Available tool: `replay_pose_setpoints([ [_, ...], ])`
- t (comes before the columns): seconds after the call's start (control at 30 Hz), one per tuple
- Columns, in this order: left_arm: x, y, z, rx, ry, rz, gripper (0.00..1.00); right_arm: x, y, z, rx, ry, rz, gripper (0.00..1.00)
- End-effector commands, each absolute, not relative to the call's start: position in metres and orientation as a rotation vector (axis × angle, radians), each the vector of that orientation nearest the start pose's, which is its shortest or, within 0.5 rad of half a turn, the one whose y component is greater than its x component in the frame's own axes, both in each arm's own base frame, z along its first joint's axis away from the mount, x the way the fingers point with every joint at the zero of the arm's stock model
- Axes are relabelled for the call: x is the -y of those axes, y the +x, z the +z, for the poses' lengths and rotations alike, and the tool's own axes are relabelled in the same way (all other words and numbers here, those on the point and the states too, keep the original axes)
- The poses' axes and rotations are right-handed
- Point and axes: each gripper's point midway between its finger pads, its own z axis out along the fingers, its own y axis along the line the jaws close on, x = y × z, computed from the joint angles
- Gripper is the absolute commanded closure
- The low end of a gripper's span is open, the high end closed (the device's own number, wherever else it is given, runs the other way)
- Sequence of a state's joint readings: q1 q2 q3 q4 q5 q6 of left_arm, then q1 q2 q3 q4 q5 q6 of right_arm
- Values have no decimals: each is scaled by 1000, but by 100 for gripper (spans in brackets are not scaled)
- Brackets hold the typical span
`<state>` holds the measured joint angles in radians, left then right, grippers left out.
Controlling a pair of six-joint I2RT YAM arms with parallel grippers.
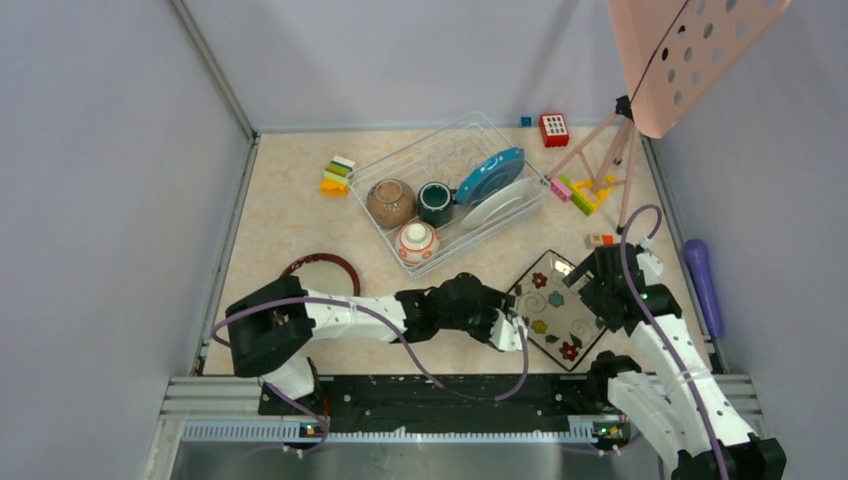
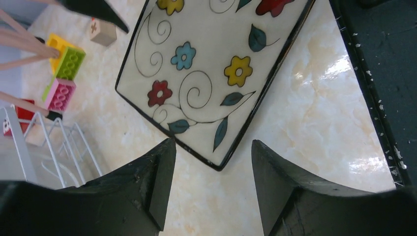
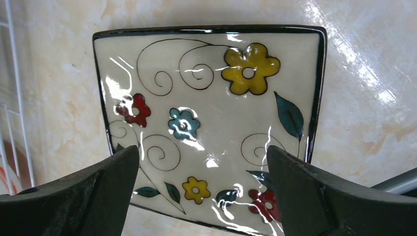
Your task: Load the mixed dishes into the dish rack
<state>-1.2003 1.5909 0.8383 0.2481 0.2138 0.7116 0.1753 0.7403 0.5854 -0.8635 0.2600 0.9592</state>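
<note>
Top: dish rack (image 1: 445, 150) holds brown bowl (image 1: 390, 202), dark green mug (image 1: 435, 201), patterned bowl (image 1: 417, 243), blue plate (image 1: 490, 174) and white plate (image 1: 497, 207). Black-rimmed square plate (image 1: 553, 310) lies flat on table (image 1: 290, 200), outside rack. Red-rimmed plate (image 1: 322, 258) half hidden behind left arm.
Left wrist: left gripper (image 2: 211, 182) open, plate corner just ahead of gap.
Right wrist: right gripper (image 3: 201, 189) spread wide above plate, whose near edge is cut off.

Glossy glazed black-rimmed square plate (image 3: 206, 123) on polished marble-look table (image 2: 305, 113)
</note>
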Motion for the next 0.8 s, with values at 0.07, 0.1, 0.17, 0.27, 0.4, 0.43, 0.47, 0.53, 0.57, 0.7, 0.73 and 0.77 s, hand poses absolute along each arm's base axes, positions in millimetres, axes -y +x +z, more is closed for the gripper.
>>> replay_pose_setpoints([
  [0.07,445,141,89,-905,1932,-415,37,-26,203,114,-2252,1009,196,1],
  [0.1,447,137,84,-902,1966,-410,37,-26,203,115,-2246,1007,204,1],
  [0.17,448,129,73,-898,2043,-418,38,-26,203,118,-2237,1005,210,1],
  [0.27,453,127,63,-896,2090,-384,39,-25,203,121,-2227,1003,210,1],
  [0.4,463,137,55,-906,2089,-299,42,-25,203,124,-2209,1007,225,1],
  [0.43,465,138,50,-912,2096,-282,42,-26,204,125,-2203,1009,233,1],
  [0.47,466,139,45,-913,2112,-266,43,-27,204,125,-2201,1009,241,1],
  [0.53,465,142,33,-927,2143,-205,43,-28,204,126,-2197,1011,251,1],
  [0.57,464,147,29,-947,2144,-151,44,-28,205,127,-2194,1012,256,1],
  [0.7,463,156,16,-959,2160,-25,51,-29,206,129,-2189,1010,262,1],
  [0.73,464,158,12,-959,2156,-2,54,-29,207,129,-2188,1009,263,1],
  [0.77,464,160,10,-961,2149,20,58,-29,207,130,-2185,1012,264,1],
])
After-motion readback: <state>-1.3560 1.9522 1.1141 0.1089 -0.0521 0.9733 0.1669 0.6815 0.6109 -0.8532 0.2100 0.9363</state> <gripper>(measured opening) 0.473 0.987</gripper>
